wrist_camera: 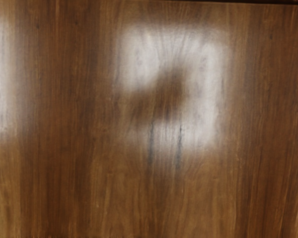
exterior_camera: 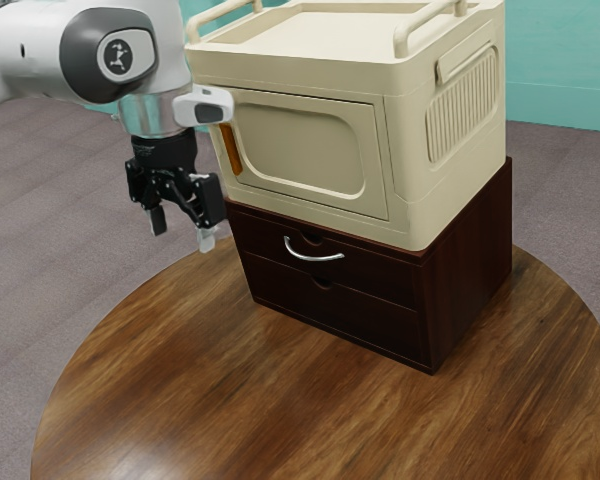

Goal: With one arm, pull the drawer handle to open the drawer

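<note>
Handle (exterior_camera: 314,257), silver and bow-shaped, sits on the shut, dark-brown wooden upper drawer (exterior_camera: 380,270), toward the far edge of the round brown wooden table (exterior_camera: 230,400). Well apart from it, the black two-finger gripper (exterior_camera: 183,236) hangs above the table, jaws wide.

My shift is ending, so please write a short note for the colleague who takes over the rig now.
Hand: open, empty, in the air beside the cabinet, clear of the handle.
Handle: on the front of the upper drawer.
Done: no opening visible; the upper drawer looks shut.
Left: reach the handle, grip it, pull the drawer open.
</note>
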Controlling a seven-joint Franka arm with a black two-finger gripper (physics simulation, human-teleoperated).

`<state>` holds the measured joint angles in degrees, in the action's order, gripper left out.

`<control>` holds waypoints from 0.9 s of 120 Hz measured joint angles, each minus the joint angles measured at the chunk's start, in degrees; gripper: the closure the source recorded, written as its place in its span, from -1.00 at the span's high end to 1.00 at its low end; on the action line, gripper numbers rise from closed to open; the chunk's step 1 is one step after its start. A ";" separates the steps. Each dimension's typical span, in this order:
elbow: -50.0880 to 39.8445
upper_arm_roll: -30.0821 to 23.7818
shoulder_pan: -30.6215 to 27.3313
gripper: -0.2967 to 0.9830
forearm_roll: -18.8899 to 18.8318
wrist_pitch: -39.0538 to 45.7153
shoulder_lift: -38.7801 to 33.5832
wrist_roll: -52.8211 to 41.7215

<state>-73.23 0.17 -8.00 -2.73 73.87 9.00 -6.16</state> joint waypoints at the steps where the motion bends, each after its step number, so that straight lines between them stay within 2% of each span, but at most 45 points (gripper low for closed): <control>1: 0.00 0.00 -0.05 0.54 0.06 -0.01 0.00 0.01; 32: 1.65 -0.19 -1.57 0.54 1.64 -0.54 -0.42 0.11; 50: 6.79 -2.24 -1.02 0.54 2.37 0.09 -6.19 -1.59; 68: 6.95 -6.36 1.37 0.54 2.97 5.93 -5.38 -13.79; 89: 6.62 -7.39 2.20 0.53 7.65 6.40 -2.06 -28.65; 100: 6.52 -7.49 1.87 0.53 6.94 6.14 -0.94 -34.89; 108: 4.66 -7.42 3.90 0.54 5.53 6.56 -1.33 -39.01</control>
<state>-68.57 -7.24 -4.10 2.80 80.43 7.67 -45.17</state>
